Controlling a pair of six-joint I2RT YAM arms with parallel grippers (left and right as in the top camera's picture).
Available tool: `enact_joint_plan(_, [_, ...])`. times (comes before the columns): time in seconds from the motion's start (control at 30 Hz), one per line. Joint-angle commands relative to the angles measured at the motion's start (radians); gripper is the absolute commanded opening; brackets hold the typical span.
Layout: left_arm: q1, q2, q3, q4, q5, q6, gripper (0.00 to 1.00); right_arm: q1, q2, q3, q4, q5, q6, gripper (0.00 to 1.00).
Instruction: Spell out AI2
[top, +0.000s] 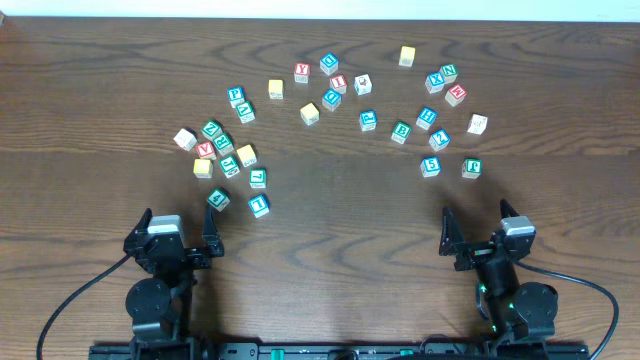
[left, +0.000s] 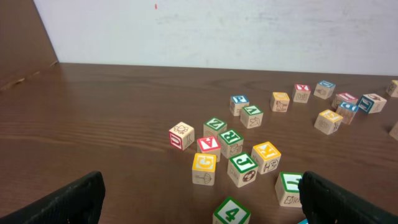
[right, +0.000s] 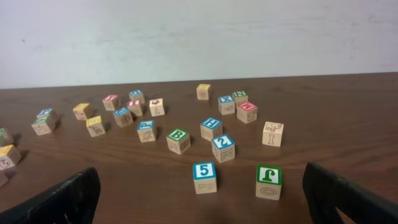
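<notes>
Several wooden letter and number blocks lie scattered across the far half of the dark wooden table (top: 330, 230). A blue "2" block (top: 438, 140) sits right of centre and also shows in the right wrist view (right: 223, 148). A red block that looks like an "I" (top: 339, 83) lies in the far middle. I cannot read an "A" on any block. My left gripper (top: 176, 228) (left: 199, 205) is open and empty near the front left. My right gripper (top: 478, 228) (right: 199, 199) is open and empty near the front right.
A green "4" block (left: 232, 212) and a blue block (top: 259, 205) lie just ahead of the left gripper. A blue "5" block (right: 204, 177) and a green-letter block (right: 268, 182) lie just ahead of the right gripper. A white wall stands behind the table.
</notes>
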Motion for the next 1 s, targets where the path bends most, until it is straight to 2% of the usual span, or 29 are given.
enact_joint_plan(0.0, [0.004,-0.006,-0.028,-0.007,-0.005,0.01,0.98,-0.004,-0.005,-0.002,-0.003,-0.003,-0.01,0.99])
enact_joint_plan(0.97, [0.004,0.003,-0.016,-0.007,-0.005,-0.029,0.98,-0.004,-0.005,-0.002,-0.003,-0.003,-0.01,0.99])
